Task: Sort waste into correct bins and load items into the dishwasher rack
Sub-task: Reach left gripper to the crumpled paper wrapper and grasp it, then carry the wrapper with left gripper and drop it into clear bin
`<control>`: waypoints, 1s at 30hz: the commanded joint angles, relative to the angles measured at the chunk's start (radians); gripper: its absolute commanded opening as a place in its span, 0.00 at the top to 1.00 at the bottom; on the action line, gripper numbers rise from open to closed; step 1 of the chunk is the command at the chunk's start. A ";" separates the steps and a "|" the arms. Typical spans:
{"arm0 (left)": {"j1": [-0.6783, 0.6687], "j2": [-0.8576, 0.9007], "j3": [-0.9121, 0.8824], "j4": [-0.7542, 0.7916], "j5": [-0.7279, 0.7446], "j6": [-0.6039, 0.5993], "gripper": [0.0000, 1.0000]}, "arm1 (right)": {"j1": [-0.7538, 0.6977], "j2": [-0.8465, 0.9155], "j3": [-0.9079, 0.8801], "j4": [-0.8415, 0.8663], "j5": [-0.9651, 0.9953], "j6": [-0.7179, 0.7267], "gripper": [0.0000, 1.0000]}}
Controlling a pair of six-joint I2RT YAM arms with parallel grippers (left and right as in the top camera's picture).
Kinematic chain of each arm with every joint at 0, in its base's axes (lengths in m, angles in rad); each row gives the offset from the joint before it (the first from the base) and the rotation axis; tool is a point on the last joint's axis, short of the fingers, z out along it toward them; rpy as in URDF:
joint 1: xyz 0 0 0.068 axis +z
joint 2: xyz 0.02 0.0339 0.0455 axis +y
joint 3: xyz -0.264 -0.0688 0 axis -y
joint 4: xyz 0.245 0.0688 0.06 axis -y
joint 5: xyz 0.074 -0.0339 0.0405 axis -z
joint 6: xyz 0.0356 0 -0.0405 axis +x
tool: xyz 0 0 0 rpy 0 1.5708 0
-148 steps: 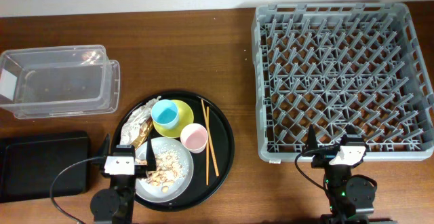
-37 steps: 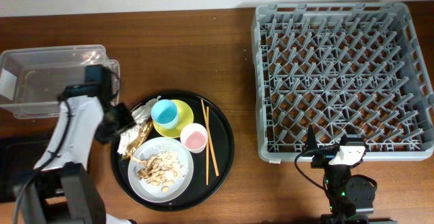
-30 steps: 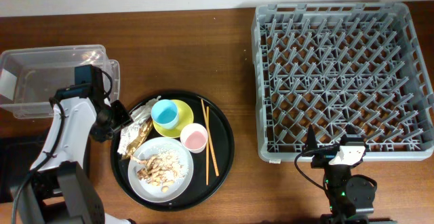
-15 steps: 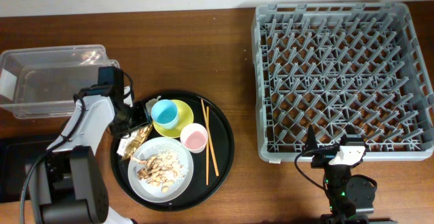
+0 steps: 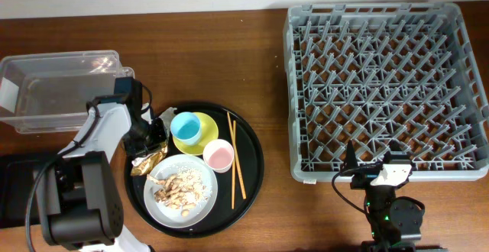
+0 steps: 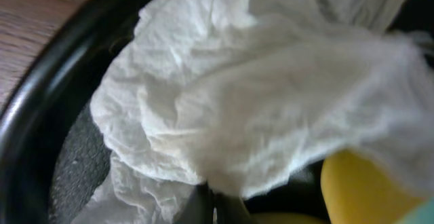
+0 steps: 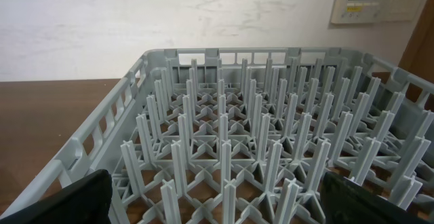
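White paper (image 6: 224,102) crumpled at the tray's (image 5: 257,160) left edge beside the yellow bowl (image 5: 208,124), your left hand (image 5: 150,135) down on it, gripper shut on it, right hand (image 5: 374,164) spread wide before the rack (image 5: 382,76).

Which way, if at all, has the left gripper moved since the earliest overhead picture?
Yes. The left gripper has moved from the round black tray's near edge up-frame to its left rim, closer to the clear tub.

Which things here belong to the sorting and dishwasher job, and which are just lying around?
Job: crumpled white paper, foil wrapper, food scraps, clear tub, shallow black tray, blue cup, pink cup, yellow bowl, white plate, chopsticks, dishwasher rack, round black tray.
Lying about: wall panel.
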 commanded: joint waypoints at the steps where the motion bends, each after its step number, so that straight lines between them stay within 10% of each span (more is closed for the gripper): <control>1: -0.002 -0.008 0.071 -0.051 0.000 0.001 0.99 | -0.006 -0.007 -0.009 -0.001 -0.002 0.000 0.02; 11: -0.002 -0.349 0.166 -0.191 0.001 -0.049 0.99 | -0.006 -0.007 -0.009 -0.001 -0.002 0.000 0.02; 30: 0.244 -0.232 0.165 0.557 -0.314 -0.169 0.94 | -0.006 -0.007 -0.009 -0.001 -0.002 0.000 0.02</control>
